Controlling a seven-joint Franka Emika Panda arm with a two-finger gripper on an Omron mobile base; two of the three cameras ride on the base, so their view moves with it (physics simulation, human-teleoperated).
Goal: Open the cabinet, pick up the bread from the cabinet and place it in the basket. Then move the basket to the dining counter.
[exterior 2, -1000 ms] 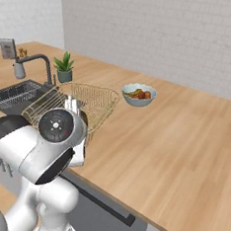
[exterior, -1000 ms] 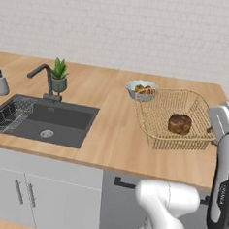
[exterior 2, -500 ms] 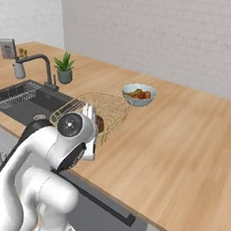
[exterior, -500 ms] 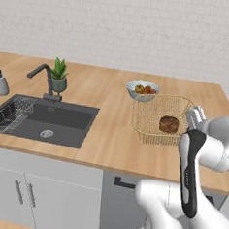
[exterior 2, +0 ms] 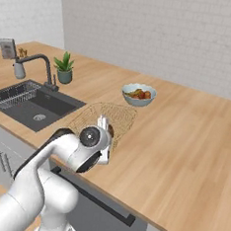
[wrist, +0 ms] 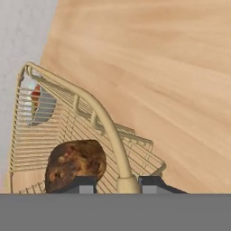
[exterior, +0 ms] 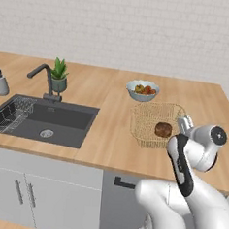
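Gripping the near rim of the basket (wrist: 67, 131), the hand (wrist: 118, 184) has its two fingertips pinched either side of the wire edge. Since a second ago the basket has travelled down through the air, carried with the hand. The bread (wrist: 76, 164) lies inside on the mesh. A bowl of fruit (exterior: 142, 90) stands just behind. Judgement: the basket is still above the dining counter; lowering and release are what remain.
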